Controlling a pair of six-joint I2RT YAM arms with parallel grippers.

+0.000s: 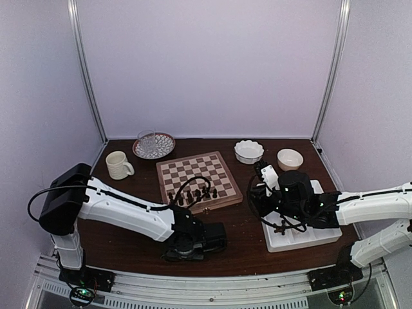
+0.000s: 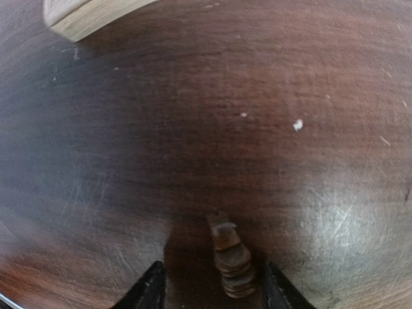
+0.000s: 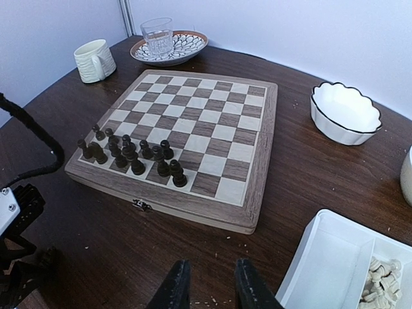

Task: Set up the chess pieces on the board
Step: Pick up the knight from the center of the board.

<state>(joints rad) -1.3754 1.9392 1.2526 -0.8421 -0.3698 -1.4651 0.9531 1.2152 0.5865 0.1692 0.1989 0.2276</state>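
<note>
The board [image 1: 196, 172] lies mid-table, with several dark chess pieces [image 1: 192, 193] on its near rows; both also show in the right wrist view, the board [image 3: 212, 129] and the pieces [image 3: 132, 154]. My left gripper [image 1: 193, 243] is low over the table in front of the board. In the left wrist view it [image 2: 212, 291] is open, with one dark brown piece [image 2: 230, 257] lying on the table between the fingers, nearer the right one. My right gripper [image 3: 211, 286] is open and empty between the board and the white tray [image 3: 322, 257]. Cream pieces [image 3: 380, 283] lie in the tray.
A cream mug [image 1: 118, 165] and a patterned plate holding a glass [image 1: 153, 145] stand at the back left. A scalloped white bowl [image 1: 248, 151] and a cream bowl [image 1: 290, 159] stand at the back right. The board's corner [image 2: 84, 16] shows in the left wrist view.
</note>
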